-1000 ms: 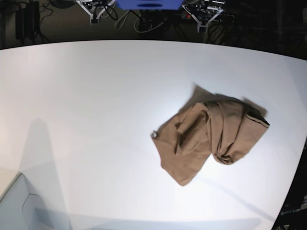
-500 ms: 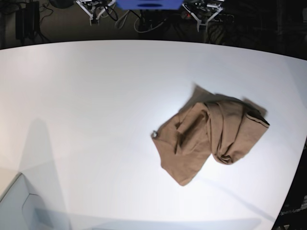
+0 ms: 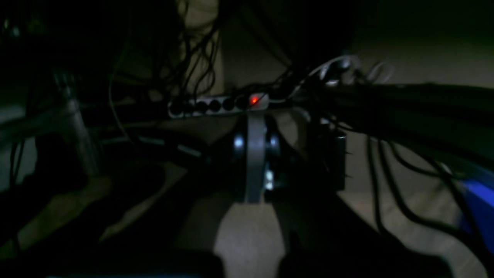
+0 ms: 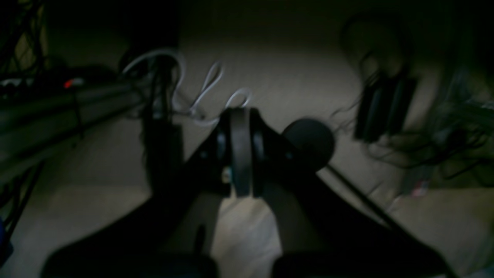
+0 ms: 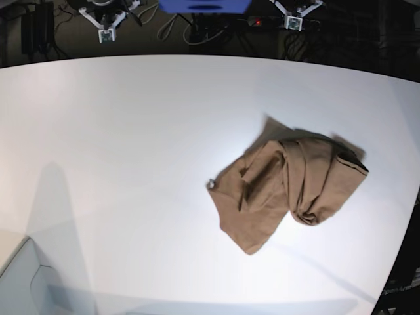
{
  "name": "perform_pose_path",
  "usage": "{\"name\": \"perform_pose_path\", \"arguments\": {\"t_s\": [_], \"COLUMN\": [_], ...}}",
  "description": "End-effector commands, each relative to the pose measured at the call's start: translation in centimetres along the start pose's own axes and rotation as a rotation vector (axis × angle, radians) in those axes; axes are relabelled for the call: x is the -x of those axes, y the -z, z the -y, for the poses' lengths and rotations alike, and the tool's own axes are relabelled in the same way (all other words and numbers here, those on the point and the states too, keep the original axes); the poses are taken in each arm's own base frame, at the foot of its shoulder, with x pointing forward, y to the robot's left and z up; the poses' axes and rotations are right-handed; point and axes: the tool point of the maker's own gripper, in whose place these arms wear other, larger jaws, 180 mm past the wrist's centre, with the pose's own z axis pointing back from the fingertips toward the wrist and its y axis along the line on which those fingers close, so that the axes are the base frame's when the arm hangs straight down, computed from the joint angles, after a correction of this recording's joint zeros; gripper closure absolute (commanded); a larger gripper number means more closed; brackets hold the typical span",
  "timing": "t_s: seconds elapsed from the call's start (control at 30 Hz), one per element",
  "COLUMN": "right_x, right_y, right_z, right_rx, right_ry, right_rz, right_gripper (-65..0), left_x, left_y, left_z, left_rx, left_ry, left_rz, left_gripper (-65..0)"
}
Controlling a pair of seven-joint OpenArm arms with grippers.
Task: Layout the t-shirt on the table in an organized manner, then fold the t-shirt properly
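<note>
A tan-brown t-shirt (image 5: 289,190) is seen lying crumpled on the white table (image 5: 131,151), toward three o'clock in the base view, bunched into folds and rolled ridges, with a lower corner drawn out toward six o'clock. A small pale tag (image 5: 211,184) is visible at the cloth's nine o'clock edge. Both arms are kept beyond the table's far edge at twelve o'clock, well apart from the garment: the right gripper (image 5: 105,26) at about eleven o'clock and the left gripper (image 5: 295,18) at about one o'clock. In the dim, blurred wrist views, each claw is shown pressed together with nothing caught between the fingers. Behind the left gripper (image 3: 254,154), a power strip (image 3: 218,104) with a red light and tangled cables (image 3: 386,154) are made out over a dark floor.
</note>
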Motion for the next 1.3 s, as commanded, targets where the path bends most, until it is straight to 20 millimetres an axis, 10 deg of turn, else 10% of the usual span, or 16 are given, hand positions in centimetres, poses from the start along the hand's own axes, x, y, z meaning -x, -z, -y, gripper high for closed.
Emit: {"name": "perform_pose_path", "arguments": {"t_s": [0.0, 0.43, 0.63, 1.27], "right_x": [-0.3, -13.3, -19.7, -31.3], "right_y": [-0.8, -8.8, -12.2, -11.3], "right_z": [0.1, 0.5, 0.0, -1.4], "right_rx": [-0.002, -0.003, -0.011, -0.03], "right_ry": [-0.003, -0.034, -0.027, 0.125], "right_rz": [0.022, 0.407, 0.595, 0.626], "right_gripper": [0.0, 0.0, 0.0, -1.1], "left_x": [-1.0, -13.1, -17.6, -27.8], "left_y": [-0.9, -8.3, -9.8, -8.1], "left_z": [-0.1, 1.5, -1.2, -9.5], "left_rx": [0.0, 0.037, -0.046, -0.25], "left_ry": [0.007, 0.001, -0.037, -0.288], "left_rz": [0.032, 0.263, 0.386, 0.417], "left_gripper": [0.0, 0.0, 0.0, -0.3]}}
